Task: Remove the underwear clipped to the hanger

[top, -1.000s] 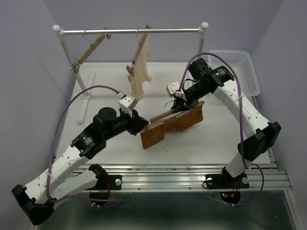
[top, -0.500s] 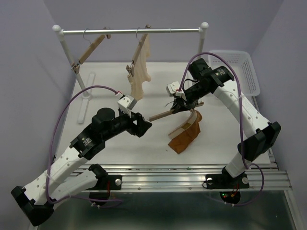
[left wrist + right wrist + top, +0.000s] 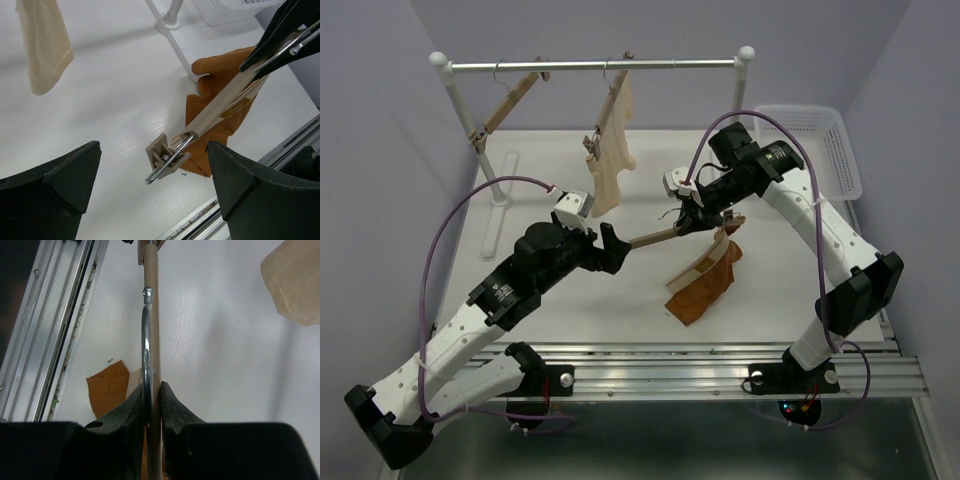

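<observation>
My right gripper (image 3: 697, 218) is shut on the middle of the light wooden hanger (image 3: 665, 235) and holds it tilted above the table; in the right wrist view its jaws (image 3: 152, 396) pinch the bar (image 3: 151, 310). The rust-orange underwear (image 3: 703, 285) hangs bunched from the bar's right end. The left clip (image 3: 165, 157) is bare, with no cloth in it. My left gripper (image 3: 616, 248) stands wide open just off that clip, its fingers (image 3: 235, 180) on either side of the clip and touching nothing. The underwear (image 3: 220, 75) shows behind the bar.
A clothes rack (image 3: 590, 66) spans the back, carrying an empty hanger (image 3: 507, 104) and another with a cream garment (image 3: 613, 150). The rack's foot (image 3: 500, 192) lies at the left. A white basket (image 3: 825, 140) sits at the back right.
My left gripper has opened and drawn back slightly from the left clip. The underwear's left side came free and swung down to hang from the bar's right end.
</observation>
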Available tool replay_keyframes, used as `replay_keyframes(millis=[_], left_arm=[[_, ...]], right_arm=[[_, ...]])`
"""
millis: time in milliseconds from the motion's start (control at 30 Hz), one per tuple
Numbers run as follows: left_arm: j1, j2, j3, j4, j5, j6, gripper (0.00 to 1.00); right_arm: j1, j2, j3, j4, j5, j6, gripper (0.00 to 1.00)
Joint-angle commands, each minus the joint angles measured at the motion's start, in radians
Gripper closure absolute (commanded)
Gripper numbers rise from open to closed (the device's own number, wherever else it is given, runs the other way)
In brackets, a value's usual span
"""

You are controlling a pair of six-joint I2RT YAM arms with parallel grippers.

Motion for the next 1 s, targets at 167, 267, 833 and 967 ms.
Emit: replay_keyframes(millis=[167,267,833,967], left_arm=[[-0.002,0.004,0.077,0.019,-0.005,0.034,0.01],[-0.002,0.056,0.116,0.044,0.096,0.078,0.01],[-0.002,0.431,0.314,-0.008,0.380,0.327,0.19],[-0.002,0.426,0.303,0.009,0.403,0.328,0.55]], right_arm=[[0.004,0.008,0.044,-0.065,-0.066,-0.081,0.99],[0.014,0.015,0.042,-0.070,-0.068,-0.086,0.99],[0.014,0.017,0.050,-0.071,-0.101,-0.083,0.99],[0.014,0.014,0.036,-0.050,-0.095,-0.063,0.99]])
